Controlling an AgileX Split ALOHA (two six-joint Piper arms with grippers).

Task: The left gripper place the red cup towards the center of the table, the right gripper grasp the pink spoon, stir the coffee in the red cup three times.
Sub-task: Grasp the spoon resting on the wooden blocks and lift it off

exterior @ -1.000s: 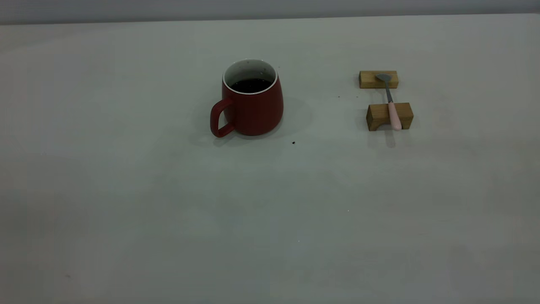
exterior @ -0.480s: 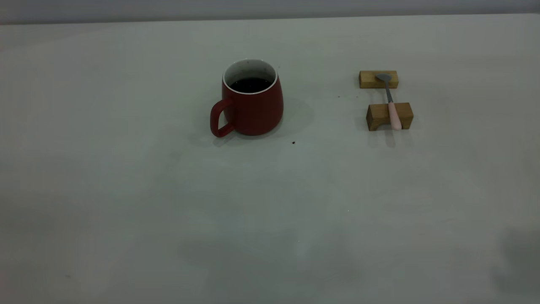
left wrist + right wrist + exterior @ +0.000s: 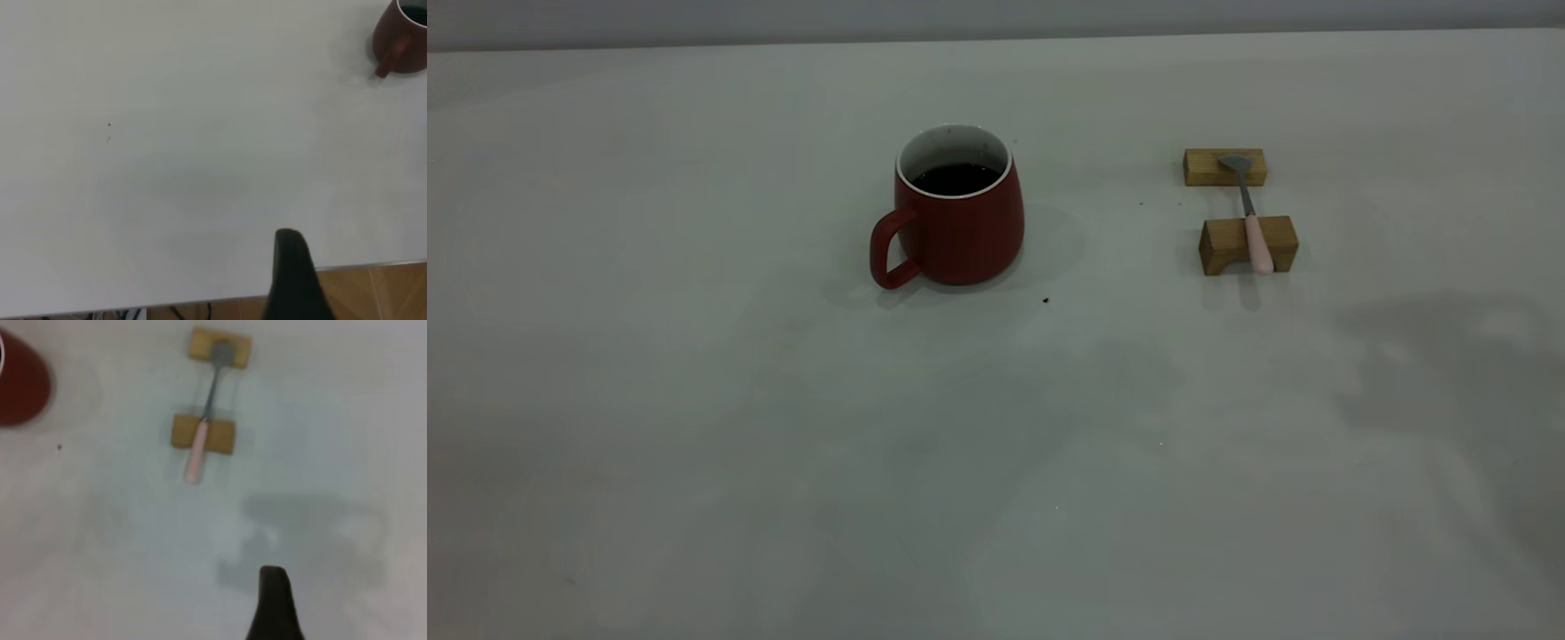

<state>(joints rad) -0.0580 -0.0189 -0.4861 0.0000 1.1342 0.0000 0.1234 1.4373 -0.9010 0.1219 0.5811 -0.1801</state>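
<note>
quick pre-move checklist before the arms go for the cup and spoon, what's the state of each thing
1. Red cup upright on the table, handle toward the exterior camera's left: ok.
2. Coffee sits below the rim, no spill seen: ok.
3. Pink spoon rests across two wooden blocks, handle overhanging the nearer one: ok.
4. Nothing between cup and spoon but small specks: ok.
5. Left gripper near the table edge, far from the cup; open or shut: cannot tell.
6. Right gripper short of the spoon handle; open or shut: cannot tell.
</note>
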